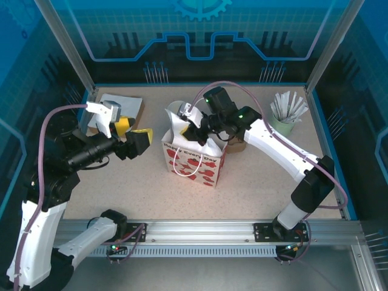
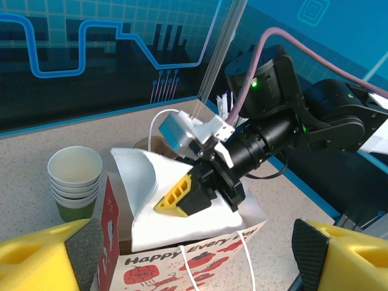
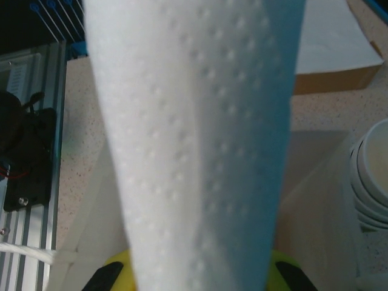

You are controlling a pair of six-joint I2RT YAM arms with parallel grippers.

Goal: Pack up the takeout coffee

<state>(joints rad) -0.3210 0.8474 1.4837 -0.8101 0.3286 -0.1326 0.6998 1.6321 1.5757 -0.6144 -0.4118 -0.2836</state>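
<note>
closest to me, my left gripper (image 2: 195, 245) is hanging released, yellow fingers spread wide, at nine o'clock of the white paper gift bag with red hearts (image 1: 194, 160). over the bag's mouth my right gripper (image 1: 189, 130) is clenching a white embossed paper napkin (image 3: 194, 151). the takeout coffee (image 2: 74, 173), a small dark green paper cup, white inside, is standing upright at the bottom of a nested stack outside the bag, at ten o'clock of it in my left wrist view. far off at two o'clock a pale green tumbler of white-wrapped sticks (image 1: 284, 124) is standing.

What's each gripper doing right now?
Left gripper: open, holding nothing.
Right gripper: shut on a white embossed paper napkin.
</note>
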